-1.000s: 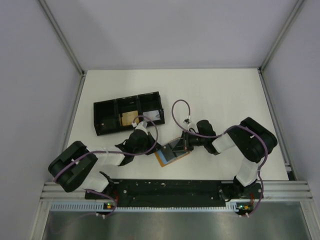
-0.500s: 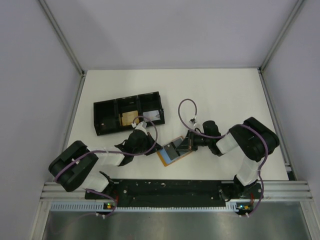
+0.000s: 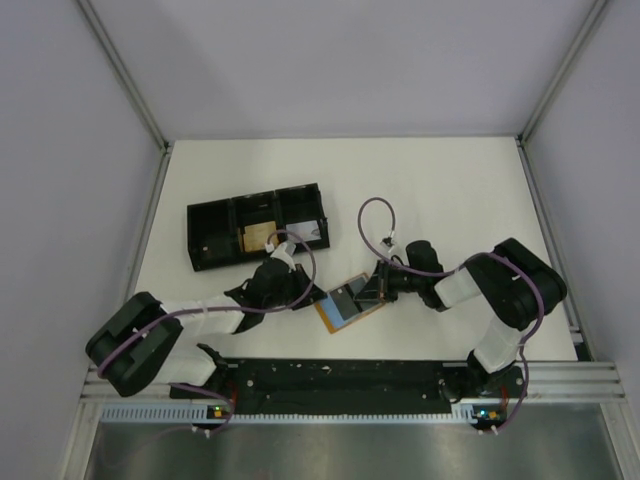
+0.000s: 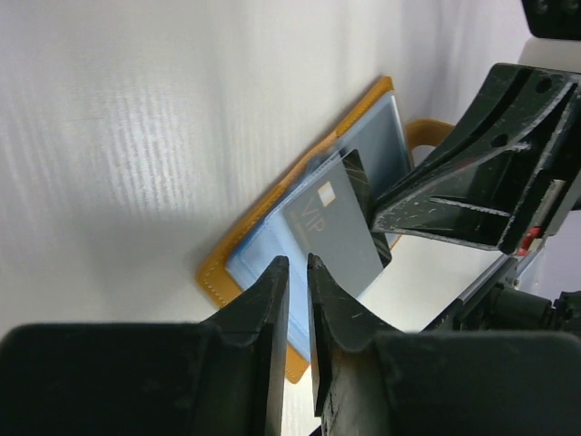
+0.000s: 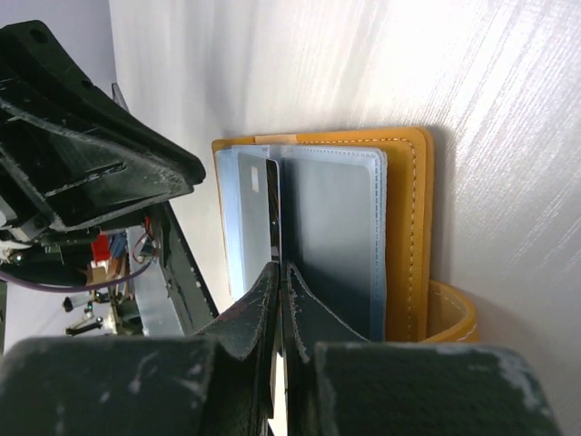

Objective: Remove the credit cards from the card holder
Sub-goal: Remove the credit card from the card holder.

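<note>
The orange-tan card holder (image 3: pixel 327 320) (image 4: pixel 216 272) (image 5: pixel 410 209) lies open on the white table between the two arms, its pale blue sleeves facing up. My right gripper (image 3: pixel 373 291) (image 5: pixel 281 269) is shut on one grey credit card (image 4: pixel 331 232) (image 5: pixel 271 195) marked VIP. That card stands tilted on edge, its lower end still among the sleeves. My left gripper (image 3: pixel 307 297) (image 4: pixel 296 263) hovers at the holder's far-left corner. Its jaws stand a narrow gap apart with nothing between them. The tips of the right gripper (image 4: pixel 377 216) also show in the left wrist view.
A black three-compartment tray (image 3: pixel 255 201) stands behind the left arm, with a tan item (image 3: pixel 258 237) in its middle compartment and a pale card (image 3: pixel 313 232) in the right one. The arms' base rail (image 3: pixel 340 375) runs along the near edge.
My right gripper has drawn the card slightly to the right. My left jaws have parted a little, and the left arm's elbow has dropped toward the near left.
</note>
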Robot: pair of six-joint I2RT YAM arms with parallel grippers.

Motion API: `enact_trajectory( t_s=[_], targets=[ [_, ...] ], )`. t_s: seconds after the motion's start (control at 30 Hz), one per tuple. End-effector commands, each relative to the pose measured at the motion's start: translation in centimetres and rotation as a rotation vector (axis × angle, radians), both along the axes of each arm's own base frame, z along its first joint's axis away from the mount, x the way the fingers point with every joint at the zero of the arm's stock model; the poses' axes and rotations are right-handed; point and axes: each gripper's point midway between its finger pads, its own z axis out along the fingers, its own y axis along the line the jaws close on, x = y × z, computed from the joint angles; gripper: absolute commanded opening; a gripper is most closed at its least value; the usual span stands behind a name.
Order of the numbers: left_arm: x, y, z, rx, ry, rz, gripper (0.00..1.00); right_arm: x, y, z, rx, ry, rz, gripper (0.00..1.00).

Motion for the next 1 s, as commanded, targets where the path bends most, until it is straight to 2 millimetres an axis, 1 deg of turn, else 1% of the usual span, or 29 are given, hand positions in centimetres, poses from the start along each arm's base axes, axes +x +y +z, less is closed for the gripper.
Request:
enact_trajectory(
  t_s=[0.0, 0.17, 0.27, 0.33, 0.4, 0.6, 0.7, 0.83, 0.97],
  targets=[
    [0.7, -2.2, 3.1, -0.086, -0.061, -0.051, 0.2, 1.0, 0.3, 0.9, 0.01, -0.057, 0.008, 0.0],
    [1.1, -3.4, 2.8, -0.094, -0.05, -0.079, 0.2, 1.0, 0.3, 1.0, 0.013, -0.059, 0.013, 0.0],
    [1.1, -3.6, 2.1, -0.082, -0.033, -0.091, 0.18, 0.9, 0.3, 0.9, 0.013, -0.058, 0.014, 0.0],
    [1.0, -3.7, 1.4, -0.069, -0.017, -0.096, 0.16, 0.9, 0.3, 0.9, 0.012, -0.055, 0.014, 0.0],
    [0.8, -3.4, 0.7, -0.045, 0.008, -0.099, 0.11, 1.0, 0.4, 1.0, 0.011, -0.058, 0.015, 0.0],
    [0.1, -2.6, -1.2, 0.019, 0.056, -0.102, 0.05, 1.1, 0.4, 0.9, 0.003, -0.06, 0.021, 0.0],
    [-0.1, -2.2, -2.0, 0.065, 0.077, -0.11, 0.0, 1.1, 0.4, 0.9, -0.004, -0.06, 0.025, 0.0],
    [-0.7, -1.2, -3.2, 0.16, 0.109, -0.133, 0.0, 1.4, 0.3, 0.9, -0.032, -0.072, 0.036, 0.0],
    [-1.1, -0.3, -3.8, 0.223, 0.118, -0.146, 0.0, 2.1, 0.0, 0.7, -0.095, -0.096, 0.046, 0.0]
  ],
)
